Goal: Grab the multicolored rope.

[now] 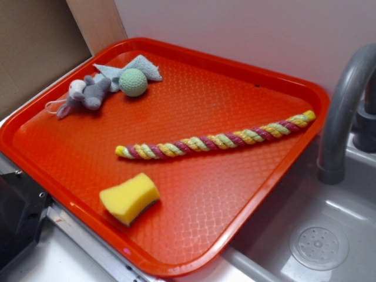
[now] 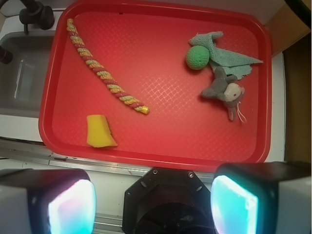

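Observation:
The multicolored rope (image 1: pixel 214 141) lies straight across the middle of the red tray (image 1: pixel 258 88), twisted strands of yellow, magenta, pale green and white. In the wrist view the rope (image 2: pixel 105 75) runs diagonally from the tray's top left toward its middle. My gripper (image 2: pixel 153 202) is high above the tray's near edge, over the white counter, far from the rope. Its two pads (image 2: pixel 73 207) stand wide apart with nothing between them. The gripper does not show in the exterior view.
A yellow sponge (image 1: pixel 129 198) lies on the tray near the rope's left end. A green ball (image 1: pixel 133 82), a teal cloth (image 1: pixel 144 66) and a grey plush toy (image 1: pixel 88 94) lie at the tray's far corner. A grey faucet (image 1: pixel 343 111) and sink (image 1: pixel 317 241) stand to the right.

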You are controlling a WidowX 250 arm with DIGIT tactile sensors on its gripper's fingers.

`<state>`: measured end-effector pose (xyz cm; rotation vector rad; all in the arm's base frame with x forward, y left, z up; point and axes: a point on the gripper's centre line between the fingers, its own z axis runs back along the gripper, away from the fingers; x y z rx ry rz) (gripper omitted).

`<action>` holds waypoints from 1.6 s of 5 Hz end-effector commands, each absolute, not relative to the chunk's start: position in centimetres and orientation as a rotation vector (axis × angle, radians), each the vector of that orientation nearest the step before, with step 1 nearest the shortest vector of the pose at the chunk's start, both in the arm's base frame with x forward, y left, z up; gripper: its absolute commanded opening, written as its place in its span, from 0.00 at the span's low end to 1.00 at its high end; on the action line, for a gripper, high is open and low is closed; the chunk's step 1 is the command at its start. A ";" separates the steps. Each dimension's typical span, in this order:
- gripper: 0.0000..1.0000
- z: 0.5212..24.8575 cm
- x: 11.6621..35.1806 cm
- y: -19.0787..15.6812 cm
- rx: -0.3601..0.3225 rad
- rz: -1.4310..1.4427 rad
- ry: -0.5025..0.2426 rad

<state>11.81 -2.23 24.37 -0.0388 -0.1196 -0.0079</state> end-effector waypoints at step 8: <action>1.00 10.9 24.6 -13.1 -0.006 -0.545 -0.127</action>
